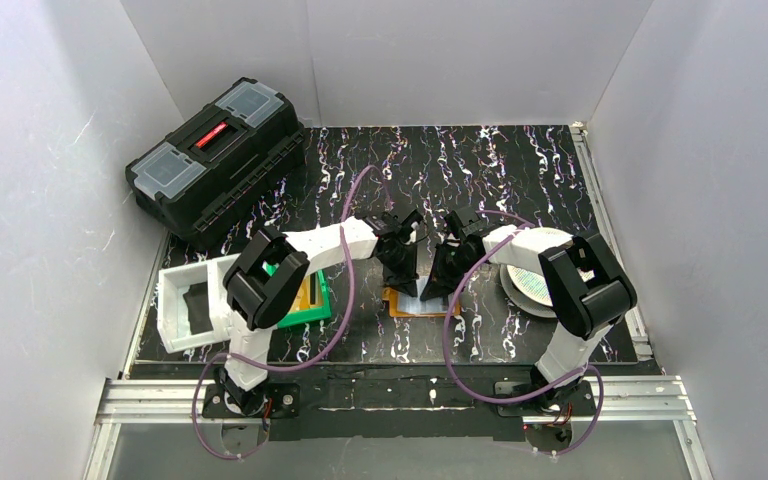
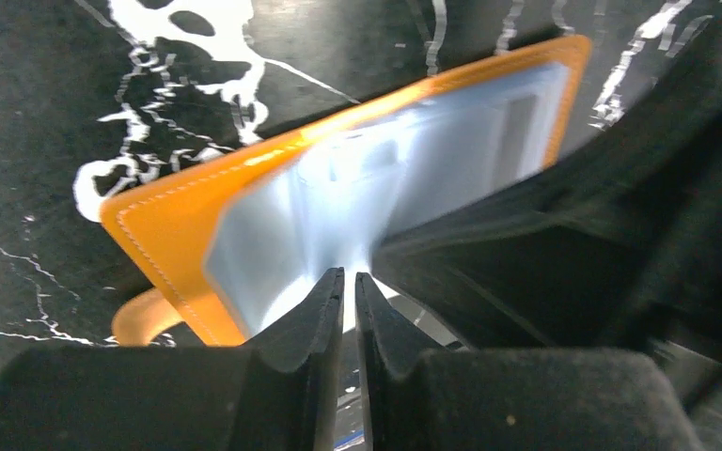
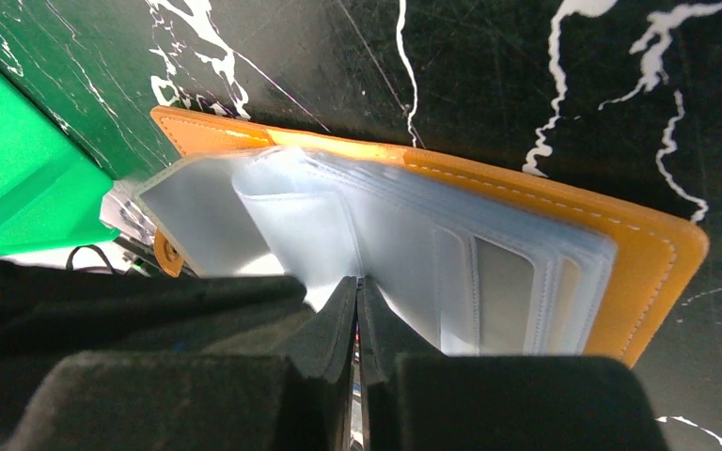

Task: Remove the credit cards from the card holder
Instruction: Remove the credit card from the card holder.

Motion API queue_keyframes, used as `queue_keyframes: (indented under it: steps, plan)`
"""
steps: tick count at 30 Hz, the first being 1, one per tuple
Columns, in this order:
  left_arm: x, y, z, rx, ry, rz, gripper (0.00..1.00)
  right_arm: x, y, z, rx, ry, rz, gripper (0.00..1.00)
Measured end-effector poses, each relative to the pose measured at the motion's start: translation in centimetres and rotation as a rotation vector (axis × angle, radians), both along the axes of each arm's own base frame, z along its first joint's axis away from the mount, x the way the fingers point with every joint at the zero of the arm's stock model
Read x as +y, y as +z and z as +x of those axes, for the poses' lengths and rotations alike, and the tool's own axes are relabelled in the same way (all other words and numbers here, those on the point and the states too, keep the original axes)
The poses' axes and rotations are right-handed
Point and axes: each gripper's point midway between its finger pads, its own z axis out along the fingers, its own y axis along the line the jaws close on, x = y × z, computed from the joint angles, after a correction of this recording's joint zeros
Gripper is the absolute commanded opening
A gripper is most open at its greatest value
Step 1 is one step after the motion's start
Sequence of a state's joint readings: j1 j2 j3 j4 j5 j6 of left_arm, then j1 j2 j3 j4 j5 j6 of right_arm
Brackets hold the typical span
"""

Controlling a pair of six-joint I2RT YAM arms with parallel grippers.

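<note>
The card holder [image 1: 407, 303] lies open on the black marbled table, orange cover down and clear pockets up [image 2: 164, 225] [image 3: 649, 263]. My left gripper [image 1: 407, 283] [image 2: 350, 274] points down at its left half. Its fingers stand a thin slit apart, and the clear pocket film rises up to their tips. My right gripper [image 1: 432, 290] [image 3: 358, 280] is shut on a raised clear sleeve [image 3: 291, 207] over the middle. A greyish panel [image 3: 503, 287] shows inside one pocket; I cannot tell whether it is a card. A gold-yellow credit card [image 1: 308, 293] lies in the green bin [image 1: 315, 310].
The green bin [image 3: 19, 178] stands just left of the holder, with a white tray [image 1: 175, 285] holding something dark further left. A round white patterned disc [image 1: 528, 285] lies on the right under the right arm. A black toolbox [image 1: 215, 160] stands at the back left. White walls enclose the table.
</note>
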State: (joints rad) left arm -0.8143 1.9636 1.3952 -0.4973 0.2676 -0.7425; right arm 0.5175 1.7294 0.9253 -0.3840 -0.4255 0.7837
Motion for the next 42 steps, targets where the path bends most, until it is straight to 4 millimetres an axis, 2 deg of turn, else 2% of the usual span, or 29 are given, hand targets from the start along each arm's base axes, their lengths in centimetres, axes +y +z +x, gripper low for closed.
queue_keyframes:
  steps: [4,11,17,27,37,42]
  plan:
    - [1.1,-1.5,-0.3,0.033,0.019,0.034,0.06,0.0,0.0,0.0,-0.004,-0.001,0.001,0.15]
    - [1.8,-2.0,-0.1,0.038,0.042,0.051,0.04,-1.1,1.2,0.6,-0.073,-0.01,-0.036,0.3]
    - [1.8,-2.1,0.0,0.038,0.048,0.051,0.02,-2.6,2.3,1.2,-0.13,-0.029,-0.074,0.32]
    - [1.8,-2.1,0.0,0.038,0.048,0.049,0.01,-3.6,1.2,0.7,-0.108,-0.032,-0.115,0.34]
    - [1.8,-2.1,0.0,0.039,0.047,0.049,0.0,-3.0,0.8,0.3,-0.069,-0.02,-0.07,0.34]
    - [1.9,-2.1,0.0,0.042,0.048,0.047,0.0,-2.7,0.9,0.3,-0.061,-0.016,-0.05,0.39]
